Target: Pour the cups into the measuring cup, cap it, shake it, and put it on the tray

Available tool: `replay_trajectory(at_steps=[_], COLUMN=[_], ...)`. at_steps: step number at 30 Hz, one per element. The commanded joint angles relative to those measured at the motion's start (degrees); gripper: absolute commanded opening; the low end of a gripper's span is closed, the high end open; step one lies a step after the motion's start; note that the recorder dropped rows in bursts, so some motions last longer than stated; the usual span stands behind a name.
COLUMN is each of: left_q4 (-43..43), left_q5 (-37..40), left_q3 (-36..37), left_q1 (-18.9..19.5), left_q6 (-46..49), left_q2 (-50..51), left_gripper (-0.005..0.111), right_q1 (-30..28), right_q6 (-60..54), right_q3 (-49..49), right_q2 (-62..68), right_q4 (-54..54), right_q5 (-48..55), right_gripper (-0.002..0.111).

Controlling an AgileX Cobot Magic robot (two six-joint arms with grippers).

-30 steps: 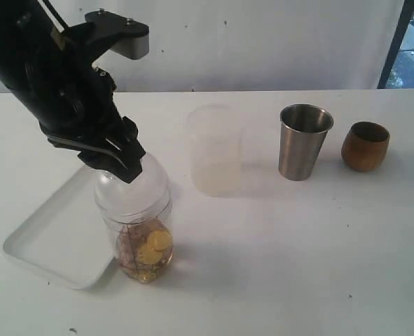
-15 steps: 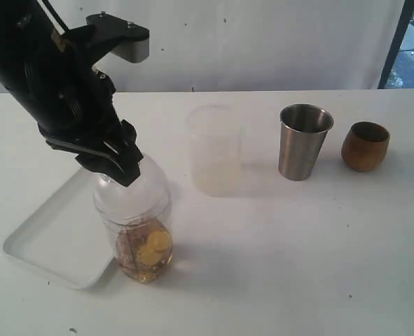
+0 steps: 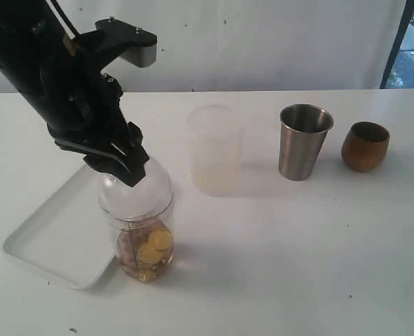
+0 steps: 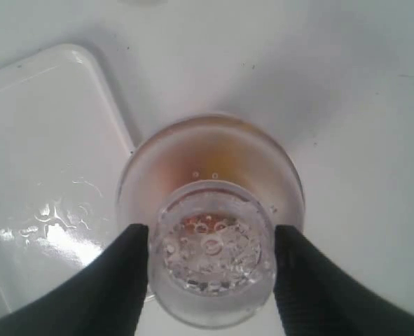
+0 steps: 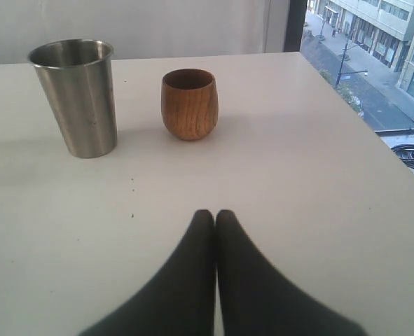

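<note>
Clamping only the domed cap [image 3: 135, 190], left end effector [image 3: 120, 162] risks popping it off on lifting, spilling the measuring cup [image 3: 144, 241] beside the tray [image 3: 42, 241].

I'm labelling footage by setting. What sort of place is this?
Probably a robot test bench in an upper-floor city room: white table, left end effector clamped on the measuring cup, a window overlooking a street below.

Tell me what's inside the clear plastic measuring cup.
At the bottom of the clear plastic measuring cup lie round yellow pieces among brownish bits. The left pincer, shut on its clear domed cap, covers the cap's top.
</note>
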Motion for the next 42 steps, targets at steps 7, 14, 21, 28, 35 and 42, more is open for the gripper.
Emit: replay_trajectory(at_steps=[7,14,21,28,35,42], left_q4=[1.3,1.3,1.3,1.3,1.1,1.3], left_q5=[0.2,-1.6,-2.4,-3.6,-8.1,-10.5], left_q3=[0.3,0.2,0.2,0.2,0.2,0.4], left_q1=[-0.2,-0.2,-0.2,-0.2,-0.2,-0.2], left_q6=[0.2,0.3,0.4,0.4,0.6,1.5], left_q2=[0.9,0.1,-2.5,-2.8,-6.3,-13.5], left_gripper=[0.038,0.053,0.053,0.053,0.053,0.001], right_q1=[-0.6,-0.6,-0.6,-0.6,-0.6,-0.6], right_q6=[0.2,0.2,0.2,0.2,0.2,0.2], right_q3=[0.0,0.0,0.0,0.0,0.0,0.0], right_q2=[-0.3,-0.3,-0.3,-0.3,-0.3,-0.3], right_q4=[-0.1,-0.1,-0.1,-0.1,-0.1,-0.1], right_q5=[-0.5,-0.5,-0.5,-0.5,-0.5,-0.5], right_gripper=[0.0,0.0,0.0,0.0,0.0,0.0])
